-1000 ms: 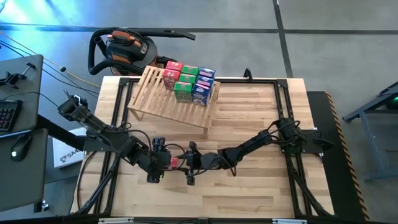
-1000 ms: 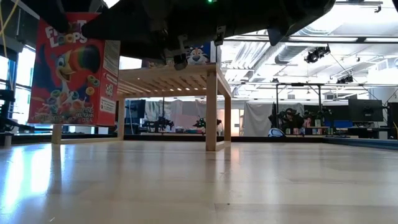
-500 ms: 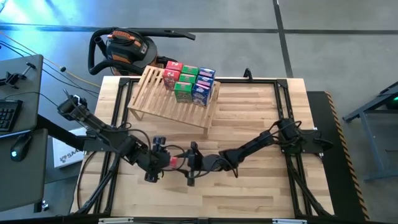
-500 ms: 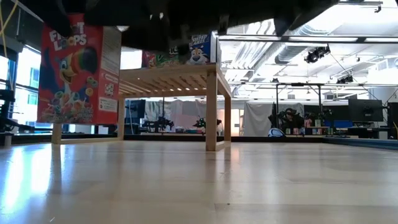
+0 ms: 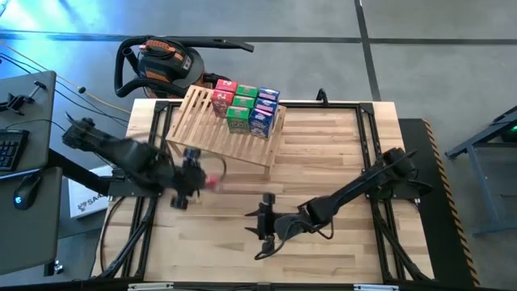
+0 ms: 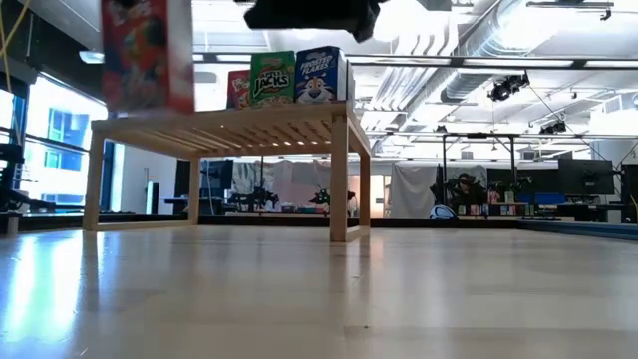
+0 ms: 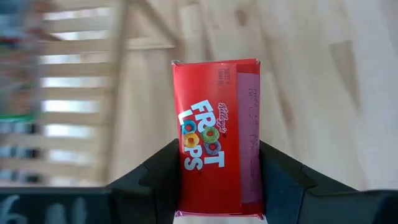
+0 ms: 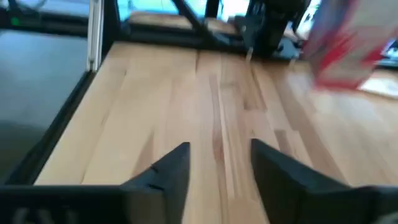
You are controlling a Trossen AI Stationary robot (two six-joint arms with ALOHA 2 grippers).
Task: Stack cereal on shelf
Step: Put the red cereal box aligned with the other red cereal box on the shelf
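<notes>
Shelf [image 5: 230,133] (boxes stacked) beside left end effector [image 5: 196,179] pinching red cereal box [image 7: 217,134]

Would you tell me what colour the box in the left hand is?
Red box, held by the left hand; clearest in the left wrist view.

Grey floor [image 5: 420,48], an orange vacuum [image 5: 166,63], ceiling ducts [image 6: 478,60] overhead.

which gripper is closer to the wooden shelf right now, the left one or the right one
Left. The left gripper, shut on a red cereal box, is just off the shelf at its front edge. The right gripper, open and empty, sits farther out over the table's middle.
</notes>
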